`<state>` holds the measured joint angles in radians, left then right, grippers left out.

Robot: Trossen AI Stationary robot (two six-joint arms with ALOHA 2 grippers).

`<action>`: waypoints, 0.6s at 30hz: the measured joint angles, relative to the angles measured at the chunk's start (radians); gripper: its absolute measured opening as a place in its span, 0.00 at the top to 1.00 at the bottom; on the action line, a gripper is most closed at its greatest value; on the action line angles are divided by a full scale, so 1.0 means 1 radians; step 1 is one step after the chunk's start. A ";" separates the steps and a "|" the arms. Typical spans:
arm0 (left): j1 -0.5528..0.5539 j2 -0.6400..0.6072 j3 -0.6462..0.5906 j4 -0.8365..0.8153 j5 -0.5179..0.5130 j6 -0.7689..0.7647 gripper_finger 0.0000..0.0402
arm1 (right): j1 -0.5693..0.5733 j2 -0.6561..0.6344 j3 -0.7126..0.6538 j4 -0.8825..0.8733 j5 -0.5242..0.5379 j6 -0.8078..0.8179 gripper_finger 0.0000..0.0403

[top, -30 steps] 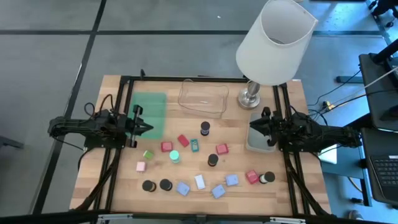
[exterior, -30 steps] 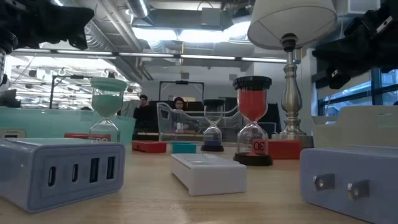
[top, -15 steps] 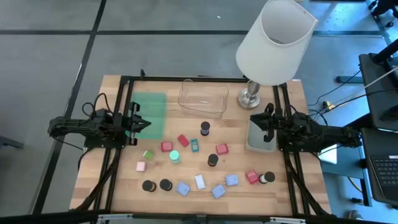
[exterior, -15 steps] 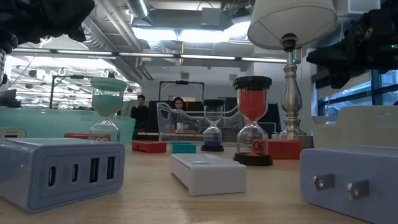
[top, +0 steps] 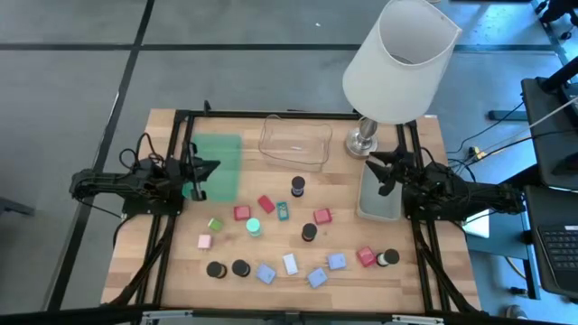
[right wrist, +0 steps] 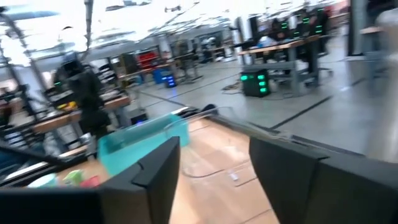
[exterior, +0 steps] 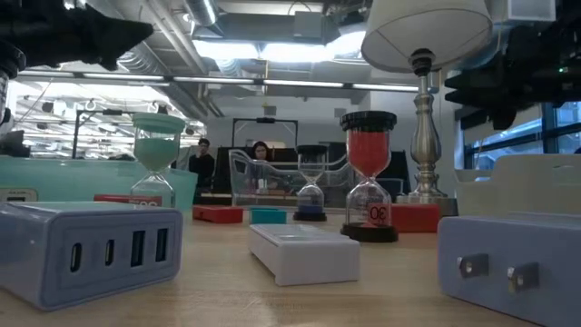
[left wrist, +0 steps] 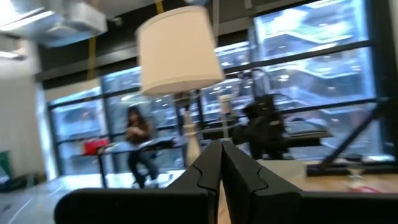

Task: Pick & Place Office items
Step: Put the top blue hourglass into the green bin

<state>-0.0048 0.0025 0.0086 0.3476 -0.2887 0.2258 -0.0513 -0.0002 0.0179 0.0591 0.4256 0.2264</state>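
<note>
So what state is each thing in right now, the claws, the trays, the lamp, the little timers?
Left gripper: shut, empty, over the green tray.
Right gripper: partly open, empty, over the grey tray.
Green tray: empty.
Clear tray: empty.
Grey tray: looks empty.
Lamp: upright.
Red sand timer: standing upright.
Green sand timer: standing upright.

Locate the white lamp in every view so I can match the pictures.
High view: white lamp at the table's far edge, right of centre, shade seen from above.
Low view: upper right, shade cut off by the top edge, metal stem below.
Left wrist view: upper left of centre.
Right wrist view: not in it.
Shared landmark: the clear tray beside the lamp's base, in the high and low views.
</note>
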 joint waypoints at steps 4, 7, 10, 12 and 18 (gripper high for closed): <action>0.000 0.000 0.000 0.007 -0.050 -0.005 0.89 | 0.000 0.000 0.018 -0.010 0.038 0.000 0.42; 0.000 0.000 0.000 0.062 -0.070 -0.012 0.80 | 0.000 0.000 0.048 -0.015 0.038 -0.001 0.39; 0.000 0.000 0.000 0.118 -0.068 -0.017 0.71 | 0.000 0.004 0.085 -0.021 0.038 -0.015 0.39; 0.000 0.001 0.002 0.119 -0.066 -0.035 0.65 | 0.000 0.018 0.111 -0.041 0.038 -0.028 0.40; 0.000 0.058 0.037 0.156 -0.120 -0.093 0.53 | 0.000 0.134 0.228 -0.145 0.074 -0.029 0.40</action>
<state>-0.0048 0.0609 0.0456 0.5031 -0.4084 0.1325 -0.0513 0.1336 0.2463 -0.0859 0.4995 0.1970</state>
